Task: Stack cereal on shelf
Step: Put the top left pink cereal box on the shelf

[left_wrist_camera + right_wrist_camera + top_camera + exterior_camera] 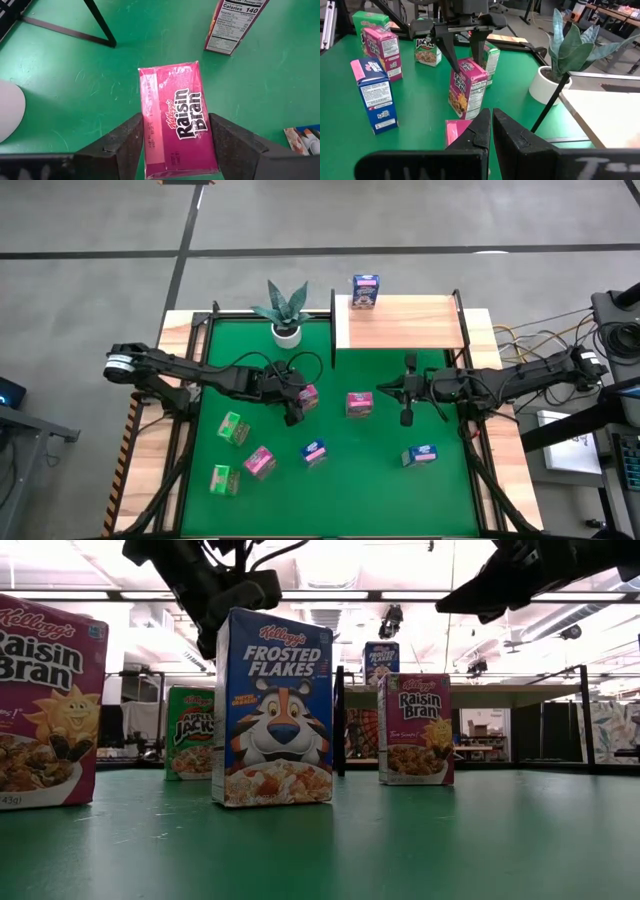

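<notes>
The left gripper (172,145) sits over a pink cereal box (308,396) near the mat's middle, one finger on each side, not yet squeezing, ready to lift it; the shelf (405,320) waits at one o'clock; the right gripper (406,416) rests pinched closed.

I see a Frosted Flakes box (273,710) upright front-centre on the green surface (420,840), Raisin Bran box (415,729) behind it, Apple Jacks box (190,732) further back, dark arm (205,580) overhead.
</notes>
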Controlling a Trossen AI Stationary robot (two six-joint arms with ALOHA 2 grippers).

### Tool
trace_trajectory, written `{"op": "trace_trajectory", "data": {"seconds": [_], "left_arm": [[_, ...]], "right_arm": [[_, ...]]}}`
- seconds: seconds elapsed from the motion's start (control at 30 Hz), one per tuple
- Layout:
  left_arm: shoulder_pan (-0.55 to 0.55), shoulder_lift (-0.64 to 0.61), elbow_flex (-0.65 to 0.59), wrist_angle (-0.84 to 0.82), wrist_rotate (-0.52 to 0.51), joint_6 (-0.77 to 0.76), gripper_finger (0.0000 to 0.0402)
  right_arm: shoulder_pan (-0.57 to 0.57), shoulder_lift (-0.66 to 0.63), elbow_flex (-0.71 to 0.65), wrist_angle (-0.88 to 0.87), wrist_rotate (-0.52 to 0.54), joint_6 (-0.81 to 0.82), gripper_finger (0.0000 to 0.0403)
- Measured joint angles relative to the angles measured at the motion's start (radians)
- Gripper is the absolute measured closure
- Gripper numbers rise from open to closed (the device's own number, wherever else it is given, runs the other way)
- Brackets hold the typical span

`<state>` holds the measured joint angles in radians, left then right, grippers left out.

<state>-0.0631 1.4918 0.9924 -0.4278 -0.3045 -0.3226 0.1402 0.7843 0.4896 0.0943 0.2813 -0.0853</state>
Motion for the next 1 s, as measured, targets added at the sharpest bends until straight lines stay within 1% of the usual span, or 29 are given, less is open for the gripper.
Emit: {"op": "trace_trajectory", "data": {"seconds": [0.7,1.0], "left_arm": [[0.0,0.0,0.0,0.0,0.0,-0.001,0.0211],[0.0,0.0,0.0,0.0,0.0,-0.001,0.0234]], "right_arm": [[0.0,0.003,0.0,-0.003,0.0,0.0,0.0394],[0.0,0.003,0.0,-0.003,0.0,0.0,0.0394]]}}
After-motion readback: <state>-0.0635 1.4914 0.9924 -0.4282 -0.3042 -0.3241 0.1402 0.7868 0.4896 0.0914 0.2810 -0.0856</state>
